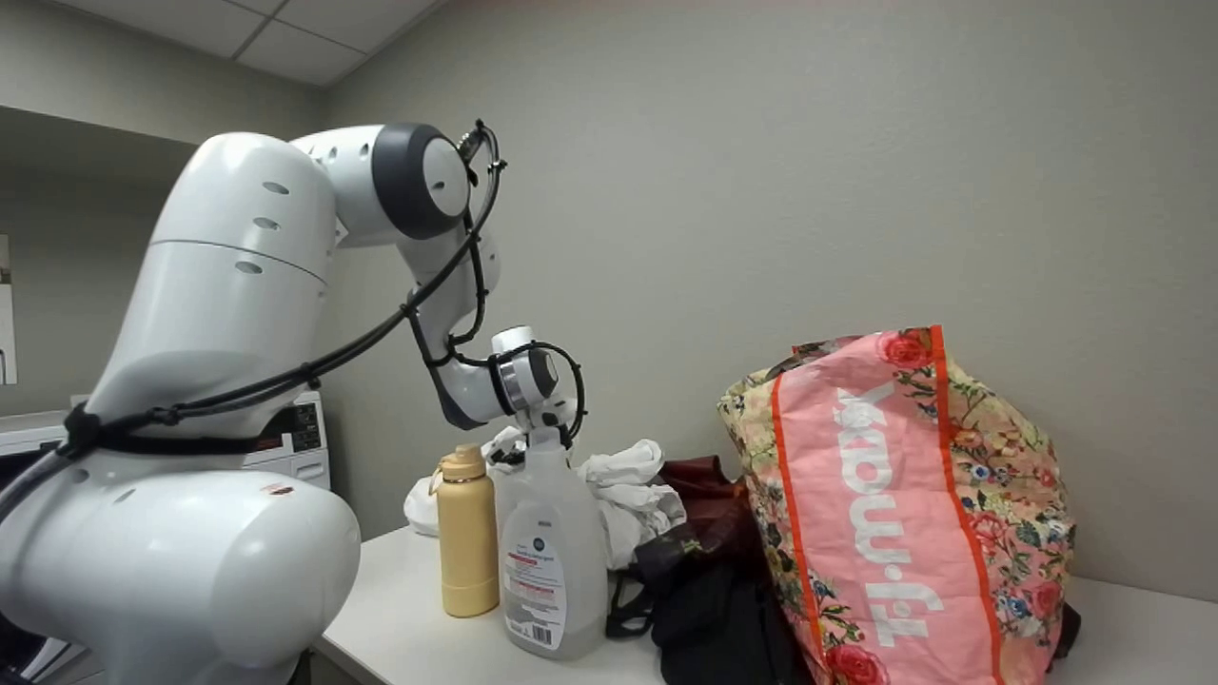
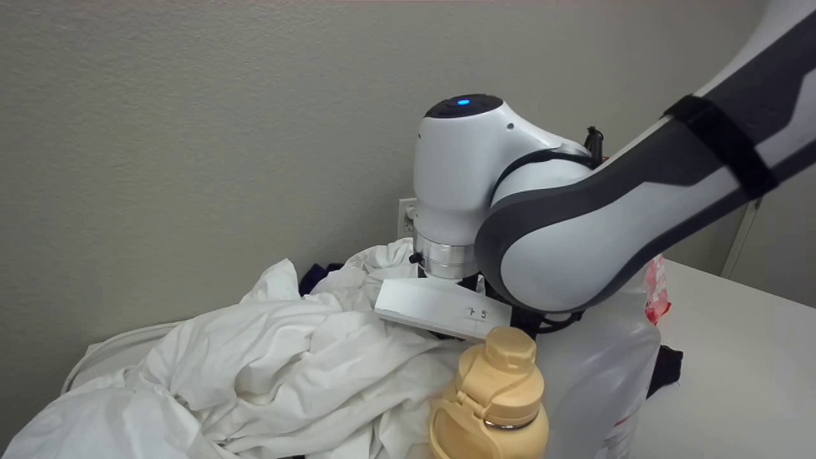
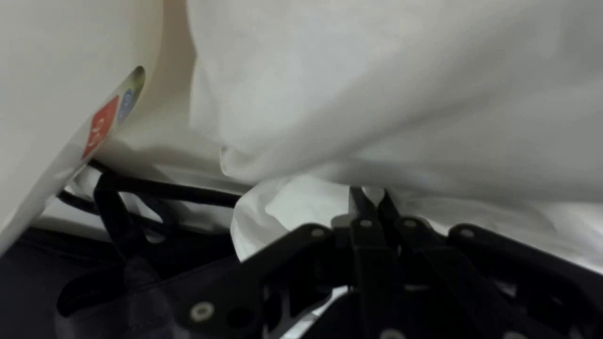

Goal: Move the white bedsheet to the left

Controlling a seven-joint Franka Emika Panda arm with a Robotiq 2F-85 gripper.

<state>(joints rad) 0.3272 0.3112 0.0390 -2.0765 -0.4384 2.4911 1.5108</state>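
The white bedsheet (image 2: 280,357) lies as a crumpled heap along the wall in an exterior view. Part of it shows behind the bottles in an exterior view (image 1: 633,499), and its folds fill much of the wrist view (image 3: 358,89). My gripper (image 3: 374,195) points down into the sheet, its fingers drawn close together with a bit of white cloth between the tips. A fold of the sheet hangs over the very ends of the fingertips. In both exterior views the fingers are hidden, behind the jug or behind the white wrist camera housing (image 2: 443,309).
A yellow bottle (image 1: 466,533) and a clear detergent jug (image 1: 547,580) stand close to the gripper. A black bag (image 1: 723,618) with straps, dark red cloth (image 1: 704,495) and a large pink floral bag (image 1: 875,504) sit beside the sheet. The wall runs behind.
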